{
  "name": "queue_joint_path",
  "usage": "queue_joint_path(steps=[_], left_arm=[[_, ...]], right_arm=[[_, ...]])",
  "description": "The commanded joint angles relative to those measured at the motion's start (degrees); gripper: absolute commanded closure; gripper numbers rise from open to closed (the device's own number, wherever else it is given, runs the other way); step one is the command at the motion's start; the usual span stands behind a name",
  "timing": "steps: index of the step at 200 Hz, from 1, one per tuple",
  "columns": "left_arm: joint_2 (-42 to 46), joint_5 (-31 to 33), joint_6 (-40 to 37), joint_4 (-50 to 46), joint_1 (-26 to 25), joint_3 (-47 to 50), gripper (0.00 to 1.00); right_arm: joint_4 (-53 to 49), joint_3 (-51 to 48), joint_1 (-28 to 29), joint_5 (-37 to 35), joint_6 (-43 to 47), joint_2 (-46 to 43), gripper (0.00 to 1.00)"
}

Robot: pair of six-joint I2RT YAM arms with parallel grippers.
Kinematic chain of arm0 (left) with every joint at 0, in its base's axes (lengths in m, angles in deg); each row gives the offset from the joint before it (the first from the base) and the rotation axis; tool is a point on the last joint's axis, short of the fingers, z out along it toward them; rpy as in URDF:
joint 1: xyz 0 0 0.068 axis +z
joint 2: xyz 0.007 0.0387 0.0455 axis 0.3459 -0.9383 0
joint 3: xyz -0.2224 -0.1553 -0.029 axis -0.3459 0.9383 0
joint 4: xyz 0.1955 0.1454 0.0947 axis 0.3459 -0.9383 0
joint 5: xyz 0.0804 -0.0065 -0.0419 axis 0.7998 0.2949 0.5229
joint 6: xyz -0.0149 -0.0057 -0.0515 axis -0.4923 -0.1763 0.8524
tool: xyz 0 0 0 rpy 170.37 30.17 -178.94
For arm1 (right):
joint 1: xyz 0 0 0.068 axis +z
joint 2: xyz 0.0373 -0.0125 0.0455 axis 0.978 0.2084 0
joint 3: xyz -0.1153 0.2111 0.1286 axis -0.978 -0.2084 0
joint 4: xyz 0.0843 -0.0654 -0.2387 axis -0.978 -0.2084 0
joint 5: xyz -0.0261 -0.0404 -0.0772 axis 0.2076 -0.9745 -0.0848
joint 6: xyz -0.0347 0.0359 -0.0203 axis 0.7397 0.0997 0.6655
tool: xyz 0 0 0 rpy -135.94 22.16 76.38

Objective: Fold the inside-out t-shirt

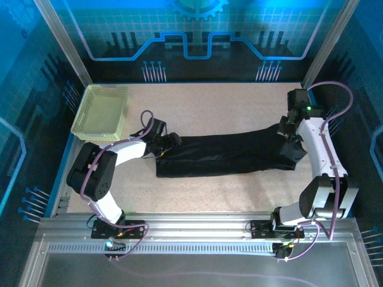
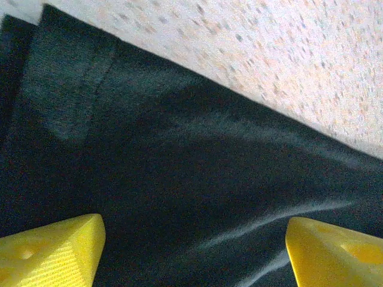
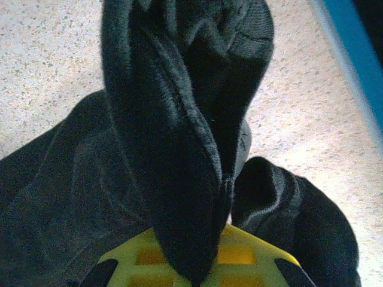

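Observation:
The black inside-out t-shirt lies stretched into a long band across the middle of the table. My left gripper is at its left end. In the left wrist view its yellow fingers stand wide apart and open just above the flat dark cloth, with nothing between them. My right gripper is at the shirt's right end, shut on a raised fold of the fabric. A small pale tag peeks out beside that fold. A bunched hem or sleeve lies to its right.
A pale yellow-green mesh basket stands at the back left, close behind the left arm. The speckled tabletop runs behind and in front of the shirt. A blue wall edge lies close to the right of the right gripper.

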Motion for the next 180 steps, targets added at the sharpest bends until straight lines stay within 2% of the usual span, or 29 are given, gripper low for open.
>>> queue_joint_path(steps=[1, 28, 44, 89, 133, 180], left_arm=[[0.67, 4.01, 0.04, -5.86, -3.36, -3.7, 0.18], [1.47, 5.68, -0.2, -8.29, -7.0, -6.77, 0.17], [2.1, 6.28, 0.42, -7.92, -7.9, -6.49, 0.17], [3.78, 6.88, 2.36, -5.67, -6.09, -1.12, 0.18], [6.31, 7.14, 2.62, -2.9, -4.26, 4.6, 0.19], [4.79, 4.51, 2.84, 1.6, -4.29, 7.37, 0.27]], right_arm=[[-6.37, 6.42, 3.64, -7.32, 1.87, 2.04, 1.0], [-11.98, 12.09, 10.42, -13.31, 1.05, 6.93, 1.0], [-13.76, 14.29, 14.57, -13.97, -0.21, 9.16, 1.0], [-16.32, 19.97, 26.66, -14.58, -4.67, 13.41, 1.0], [-18.9, 27.28, 36.42, -14.17, -8.15, 21.4, 1.0], [-22.08, 38.86, 45.38, -12.54, -10.47, 32.19, 1.0]])
